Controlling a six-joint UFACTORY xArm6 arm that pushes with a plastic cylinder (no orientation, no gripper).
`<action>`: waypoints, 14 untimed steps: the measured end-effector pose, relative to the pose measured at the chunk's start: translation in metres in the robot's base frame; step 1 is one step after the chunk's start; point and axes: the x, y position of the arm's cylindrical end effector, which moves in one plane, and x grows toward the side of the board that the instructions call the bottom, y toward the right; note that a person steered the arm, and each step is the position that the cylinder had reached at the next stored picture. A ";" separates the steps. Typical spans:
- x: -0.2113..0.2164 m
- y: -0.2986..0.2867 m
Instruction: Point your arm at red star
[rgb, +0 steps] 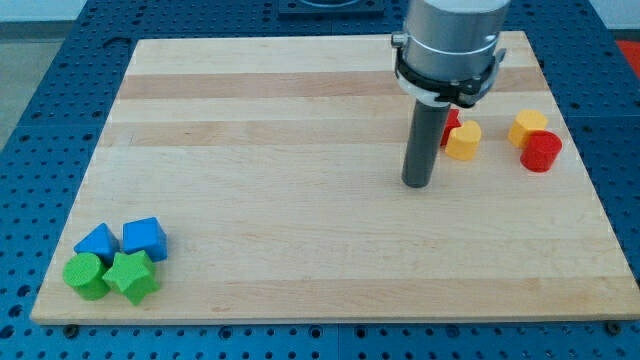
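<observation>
The red star lies near the view's upper right, mostly hidden behind my rod, with only a small red part showing. My tip rests on the board just below and to the left of it. A yellow block sits right against the red star's lower right side, close to my rod.
A yellow block and a red cylinder stand further right. At the view's lower left a blue block, a blue cube, a green cylinder and a green star cluster together on the wooden board.
</observation>
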 end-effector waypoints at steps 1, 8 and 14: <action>0.000 -0.008; 0.000 -0.047; -0.086 -0.037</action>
